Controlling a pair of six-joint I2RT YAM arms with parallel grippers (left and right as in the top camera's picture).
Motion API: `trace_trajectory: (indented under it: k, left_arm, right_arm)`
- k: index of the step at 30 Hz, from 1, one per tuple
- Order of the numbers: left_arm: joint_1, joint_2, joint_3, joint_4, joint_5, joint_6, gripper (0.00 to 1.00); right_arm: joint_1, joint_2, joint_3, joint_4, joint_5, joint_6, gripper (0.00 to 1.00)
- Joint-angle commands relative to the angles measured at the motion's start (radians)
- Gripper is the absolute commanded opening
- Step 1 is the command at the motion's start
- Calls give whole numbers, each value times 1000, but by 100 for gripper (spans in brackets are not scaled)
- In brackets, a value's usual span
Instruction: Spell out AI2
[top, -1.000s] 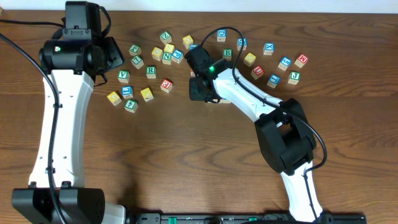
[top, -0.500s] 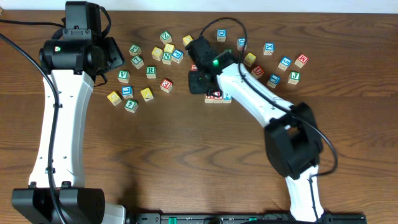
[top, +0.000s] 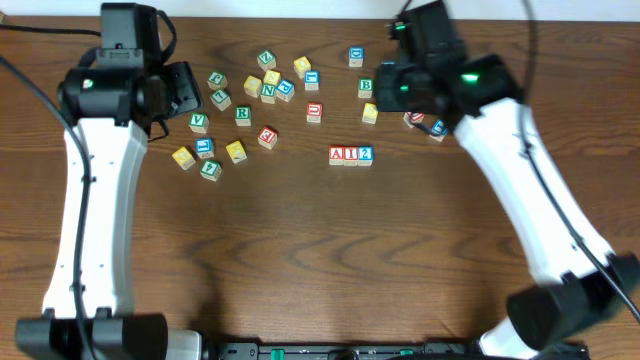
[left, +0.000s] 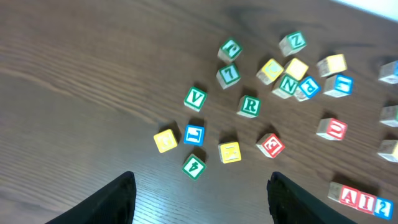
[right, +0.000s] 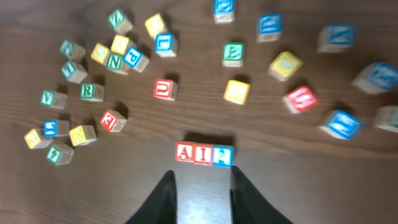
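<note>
The red "A" cube (top: 337, 154), red "I" cube (top: 351, 154) and blue "2" cube (top: 365, 154) stand side by side in a touching row mid-table, reading A I 2. They also show in the right wrist view as A (right: 185, 152), I (right: 203, 153) and 2 (right: 222, 155), and at the lower right edge of the left wrist view (left: 365, 200). My right gripper (top: 392, 88) (right: 202, 180) is open and empty, raised above and behind the row. My left gripper (top: 185, 88) (left: 202, 186) is wide open and empty, high over the left cube cluster.
Several loose letter cubes lie scattered along the back: a cluster at left around a green "V" (top: 199, 122) and "R" (top: 243, 114), a red cube (top: 314, 112) and a yellow cube (top: 370, 113) just behind the row, more under the right arm.
My right gripper has lifted off the row and pulled back up and to the right, uncovering the three cubes. The left arm has barely moved.
</note>
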Motion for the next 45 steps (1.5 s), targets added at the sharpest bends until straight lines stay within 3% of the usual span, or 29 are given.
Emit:
trace_trajectory:
  k: [1,6,9,10,15,28,40,45]
  left_arm:
    - [1,-126,21,-2,13,79,68]
    - [1,-238,21,-18,12,89,68]
    - [1,-289,21,-27,12,89,68]
    - [1,-301,21,-29,12,89,98]
    - [1,-328,21,-29,13,88,98]
    - [1,-321,19,-29,13,88,98]
    - [1,-321,19,-29,13,88,98]
    - [1,-321,19,-29,13,88,98]
  right_arm:
    - [-75,-121,19,-35,8,-51,29]
    - [-171,-233,19,-112,8,-73,40]
    - [-230,-305,19,-156,8,-118,59]
    - [-245,-326,19,-169,7,-136,71]
    - [-296,-444,19,-227,5,-224,99]
    - [-300,-691,19,-336,31,-282,99]
    - [-300,-743,19,-560,7,-281,99]
    - [-300,-743,16,-524,6,-282,99]
